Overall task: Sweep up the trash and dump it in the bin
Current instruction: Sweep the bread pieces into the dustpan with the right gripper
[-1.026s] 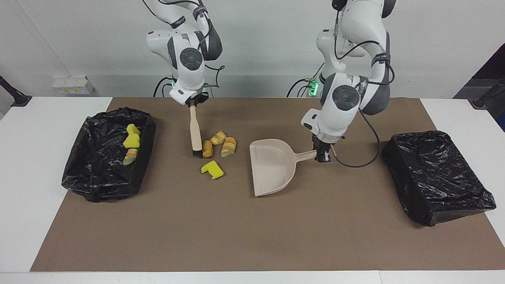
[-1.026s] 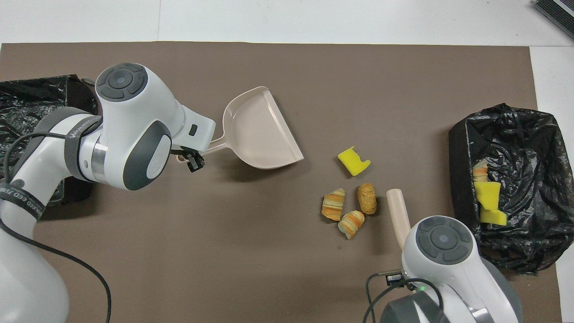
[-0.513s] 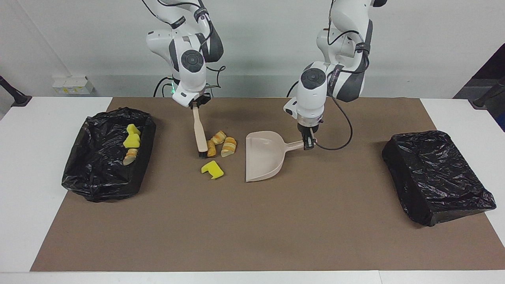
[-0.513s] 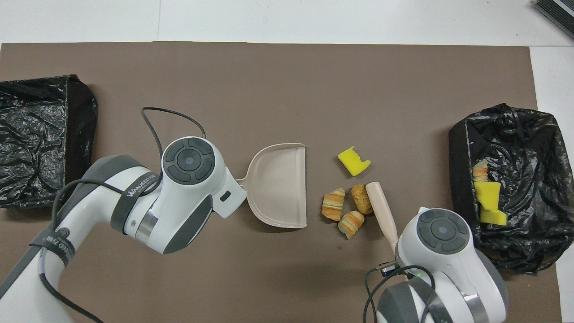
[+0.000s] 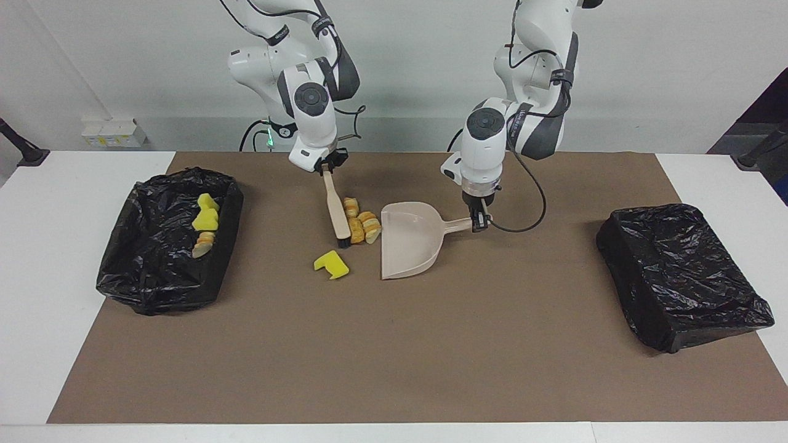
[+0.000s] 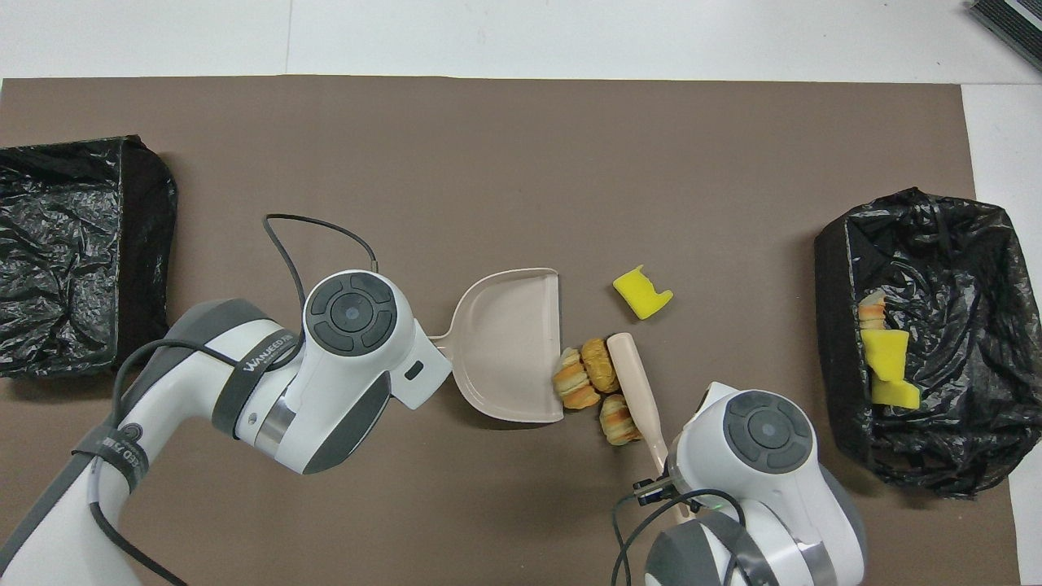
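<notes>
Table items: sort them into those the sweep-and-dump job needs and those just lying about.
In the job: bread pieces, yellow sponge, brush, dustpan, open bin already holding scraps.
Lying about: closed black bag, wall socket box.

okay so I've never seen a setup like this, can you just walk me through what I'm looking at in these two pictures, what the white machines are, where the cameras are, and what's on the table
The white machines are two robot arms at a table covered by a brown mat. One picture faces them from across the table; the other looks down from above their own end, so the sides appear swapped.

The left gripper is shut on the handle of a beige dustpan. The right gripper is shut on a beige brush, whose bristles push three bread pieces toward the dustpan's open edge. A yellow sponge chunk lies loose on the mat, farther from the robots.

At the right arm's end of the table is an open bin lined with black plastic, with scraps already inside. At the left arm's end sits another black-bagged bin.
</notes>
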Available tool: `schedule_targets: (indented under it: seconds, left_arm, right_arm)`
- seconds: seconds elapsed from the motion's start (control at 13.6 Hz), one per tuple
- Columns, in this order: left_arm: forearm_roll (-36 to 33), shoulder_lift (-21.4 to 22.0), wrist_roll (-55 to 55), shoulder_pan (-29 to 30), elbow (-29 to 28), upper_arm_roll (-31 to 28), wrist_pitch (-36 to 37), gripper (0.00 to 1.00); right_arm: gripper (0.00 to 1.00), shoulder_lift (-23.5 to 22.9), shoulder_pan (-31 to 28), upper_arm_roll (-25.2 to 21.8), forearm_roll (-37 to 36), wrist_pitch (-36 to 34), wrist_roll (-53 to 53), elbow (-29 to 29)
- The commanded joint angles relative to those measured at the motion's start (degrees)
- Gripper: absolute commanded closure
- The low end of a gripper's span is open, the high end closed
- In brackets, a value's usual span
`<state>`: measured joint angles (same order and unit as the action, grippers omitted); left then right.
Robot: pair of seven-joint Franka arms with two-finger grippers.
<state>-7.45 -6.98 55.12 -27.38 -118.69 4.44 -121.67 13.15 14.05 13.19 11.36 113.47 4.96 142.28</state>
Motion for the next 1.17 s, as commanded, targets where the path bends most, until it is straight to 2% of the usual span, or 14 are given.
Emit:
schedule_targets:
  seconds: [0.0,0.15,0.37,0.51,0.59,0.73,0.88,1.03,1.1]
  left_arm:
    - [-1.2,1.2,-1.9,-1.3,-2.1,-0.6,-1.6,1.00]
    - [-1.2,1.3,-2.6,-1.2,-2.4,-0.5,-1.9,1.00]
    - [-0.9,1.8,-1.9,-0.3,-5.0,-0.5,-5.8,1.00]
    - [-0.5,1.9,-1.6,1.3,-6.2,-0.4,-8.0,1.00]
    - [0.2,1.9,-0.4,1.4,-6.2,-0.5,-8.0,1.00]
    - [3.3,1.8,2.7,3.1,-6.2,-0.5,-8.0,1.00]
    - [4.0,1.8,4.0,3.6,-6.2,-0.5,-8.0,1.00]
    - [4.5,2.0,5.4,5.2,-5.8,-0.4,-7.7,1.00]
    - [6.3,2.1,7.3,6.4,-5.7,-0.4,-7.4,1.00]
  right_arm:
    - [1.00,-2.2,0.1,0.1,6.5,1.3,-1.9,-2.8]
    - [1.00,-2.9,1.8,0.1,12.4,3.9,-2.2,-3.5]
    - [1.00,-4.4,2.2,0.1,15.6,3.6,-1.5,-5.9]
    - [1.00,-3.7,2.2,-0.1,14.9,0.6,-0.6,-7.4]
    - [1.00,-2.3,1.8,-0.4,14.1,-3.0,0.8,-8.6]
    - [1.00,-0.5,0.5,-0.7,6.6,-8.8,2.2,-11.5]
    - [1.00,-0.5,-0.3,-0.6,-2.6,-9.7,0.4,-12.7]
    - [1.00,-0.2,-1.8,-0.4,-5.4,-11.2,-1.8,-10.7]
    - [1.00,1.7,-1.6,-0.4,-5.4,-13.6,-0.7,-8.4]
